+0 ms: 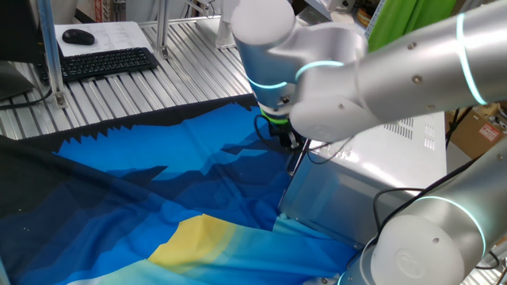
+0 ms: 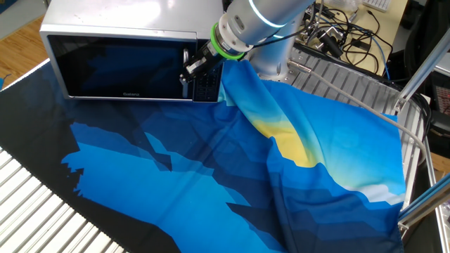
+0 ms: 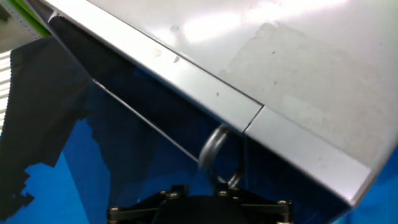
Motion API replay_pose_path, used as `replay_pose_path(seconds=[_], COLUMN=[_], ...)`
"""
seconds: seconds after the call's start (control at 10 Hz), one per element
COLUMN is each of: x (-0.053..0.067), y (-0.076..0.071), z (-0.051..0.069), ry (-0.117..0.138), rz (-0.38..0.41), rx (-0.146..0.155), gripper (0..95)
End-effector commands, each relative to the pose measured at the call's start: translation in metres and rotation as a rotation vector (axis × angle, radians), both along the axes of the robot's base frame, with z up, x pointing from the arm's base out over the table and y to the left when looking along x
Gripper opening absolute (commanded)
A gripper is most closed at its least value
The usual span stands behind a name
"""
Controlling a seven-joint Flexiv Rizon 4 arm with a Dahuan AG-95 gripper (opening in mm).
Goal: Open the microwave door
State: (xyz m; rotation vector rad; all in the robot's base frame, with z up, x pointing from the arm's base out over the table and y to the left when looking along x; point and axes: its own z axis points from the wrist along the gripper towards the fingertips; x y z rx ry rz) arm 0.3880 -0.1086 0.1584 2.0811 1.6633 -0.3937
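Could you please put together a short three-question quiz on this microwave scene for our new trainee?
1. True or false: the microwave door is shut.
2. The gripper is nearest to: A) the door's handle B) the keyboard C) the cloth's yellow patch
3. What covers the table under the microwave?

Key: 1 true; 2 A; 3 a blue, black and yellow cloth.

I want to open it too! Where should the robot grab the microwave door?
Best bet is the handle, the slim upright silver bar at the right edge of the microwave door. Come from the front, one finger either side; it stands off the glass, and the gripper is already there.
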Motion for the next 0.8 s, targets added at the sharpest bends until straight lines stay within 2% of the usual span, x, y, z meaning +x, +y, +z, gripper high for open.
replay_pose_path(seconds=[0.1, 0.3, 0.4, 0.6, 0.7, 0.8], x=[-0.0035, -0.0051, -0.0060, -0.0054, -0.0046, -0.0042], y=[-0.0005, -0.0001, 0.0002, -0.0006, -0.0012, -0.0015], z=[0.0008, 0.0014, 0.0020, 0.0014, 0.0005, -0.0001], ry=[-0.002, -0.013, -0.001, 0.000, -0.007, -0.007], rz=[0.001, 0.024, 0.044, 0.049, 0.054, 0.050], rx=[0.001, -0.008, -0.019, -0.038, -0.028, -0.015], gripper=[38.0, 38.0, 38.0, 38.0, 19.0, 19.0])
